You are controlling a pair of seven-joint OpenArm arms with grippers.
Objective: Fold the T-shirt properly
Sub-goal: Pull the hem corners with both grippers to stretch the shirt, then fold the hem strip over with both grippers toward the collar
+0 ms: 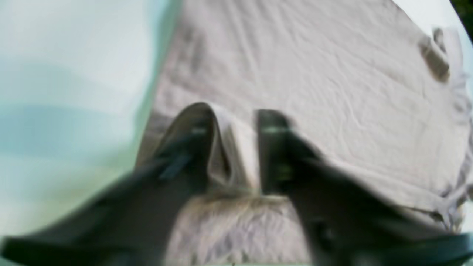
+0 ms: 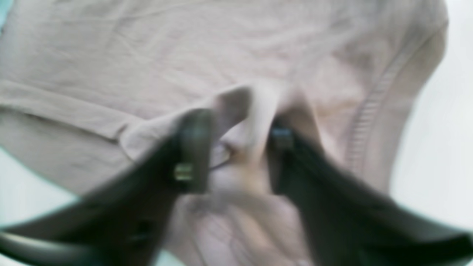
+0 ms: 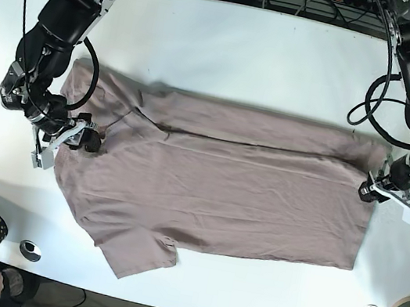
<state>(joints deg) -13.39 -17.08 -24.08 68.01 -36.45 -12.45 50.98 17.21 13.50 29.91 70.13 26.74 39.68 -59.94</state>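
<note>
Loose cloth filled each wrist view: the left hand (image 1: 236, 147) was letting go of the T-shirt (image 3: 224, 181) at its hem edge, the right hand (image 2: 236, 147) near the collar. It lay spread on the table (image 3: 232, 43) between them. Both should probably let go fully, then take a new grasp.

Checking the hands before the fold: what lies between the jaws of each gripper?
Fabric of the T-shirt: the left gripper has a fold loose between its open jaws in the left wrist view, the right gripper a bunched edge in the right wrist view.
</note>
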